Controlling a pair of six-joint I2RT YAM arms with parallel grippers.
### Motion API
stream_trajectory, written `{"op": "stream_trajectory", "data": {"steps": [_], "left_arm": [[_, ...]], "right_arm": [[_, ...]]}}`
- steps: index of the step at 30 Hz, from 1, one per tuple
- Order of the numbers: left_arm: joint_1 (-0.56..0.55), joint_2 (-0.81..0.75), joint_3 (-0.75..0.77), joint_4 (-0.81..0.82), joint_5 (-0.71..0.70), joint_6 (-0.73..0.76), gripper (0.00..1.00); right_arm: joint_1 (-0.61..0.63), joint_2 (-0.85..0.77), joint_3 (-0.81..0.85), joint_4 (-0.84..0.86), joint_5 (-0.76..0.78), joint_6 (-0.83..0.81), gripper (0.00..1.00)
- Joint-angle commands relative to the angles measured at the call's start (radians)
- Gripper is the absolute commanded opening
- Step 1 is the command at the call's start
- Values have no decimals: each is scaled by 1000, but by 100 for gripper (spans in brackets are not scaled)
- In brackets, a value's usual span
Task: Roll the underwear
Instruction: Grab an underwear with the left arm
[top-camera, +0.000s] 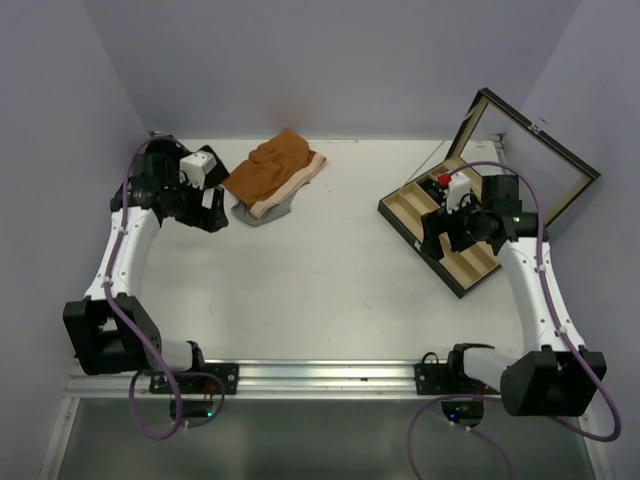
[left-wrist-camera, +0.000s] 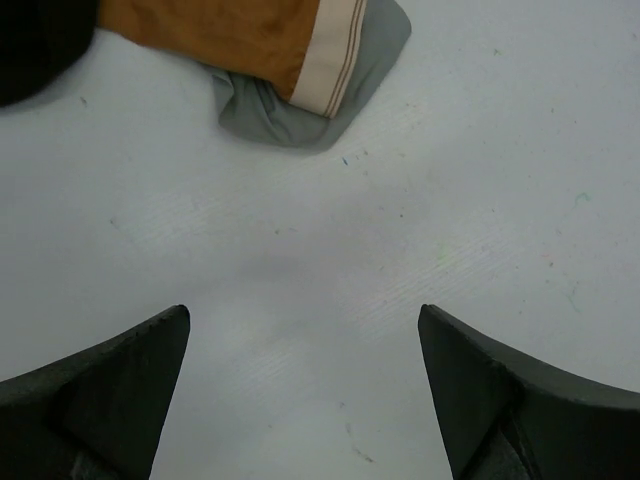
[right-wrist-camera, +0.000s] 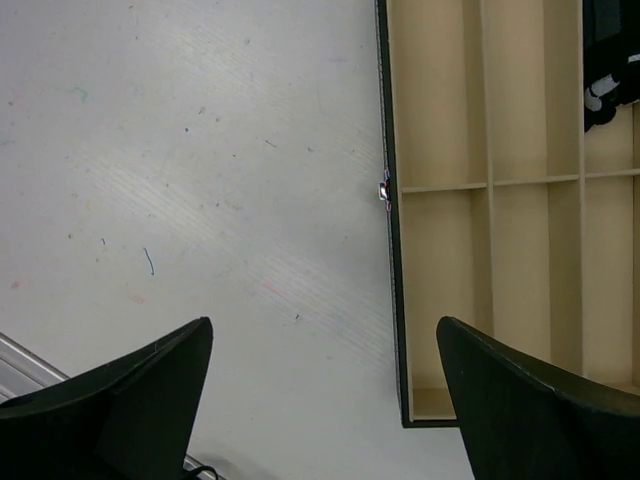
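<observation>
The underwear (top-camera: 270, 180) is found heaped at the back-left of the counter (top-camera: 330, 270), near the left gripper (left-wrist-camera: 302, 325). Rust-orange briefs (left-wrist-camera: 220, 35) are laid on top, with a light grey pair (left-wrist-camera: 290, 115) poking out underneath.

Pretty floppy stuff by the look of it: thin knit cloth, wrinkled, next to no weight and no stiffness at all. It's likely to get dragged and bunched rather than slid. The cream waistband (left-wrist-camera: 335, 55), striped with thin lines, is probably the firmest bit. A hold is best taken there or at a corner of that band, pinched flat against the counter. One layer has to be picked carefully, or the grey pair could get lifted along with it.

The left jaws are spread as wide as they go, with nothing held and only matte white counter seen between them. Same for the right gripper (right-wrist-camera: 324, 325): jaws fully apart, nothing gripped. It's hung over the counter at the edge of the wooden compartment box (right-wrist-camera: 480, 120), well apart from the pile. The box is built from pale wood dividers with a dark rim, and its glass lid (top-camera: 525, 160) is propped open.
</observation>
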Motion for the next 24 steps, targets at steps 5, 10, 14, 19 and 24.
{"op": "stream_trajectory", "data": {"steps": [5, 10, 14, 19, 24], "left_arm": [[-73, 103, 199, 17, -49, 254, 100], [-274, 219, 253, 22, -164, 344, 72], [-401, 339, 286, 14, -230, 379, 54], [-455, 471, 309, 37, -284, 370, 45], [-466, 557, 361, 126, -333, 338, 45]], "right_arm": [[4, 60, 80, -20, 37, 27, 99], [4, 115, 104, -39, 72, 21, 99], [4, 142, 104, -51, 94, 12, 99], [4, 155, 121, -48, 115, 7, 99], [4, 171, 130, -51, 115, 3, 99]]}}
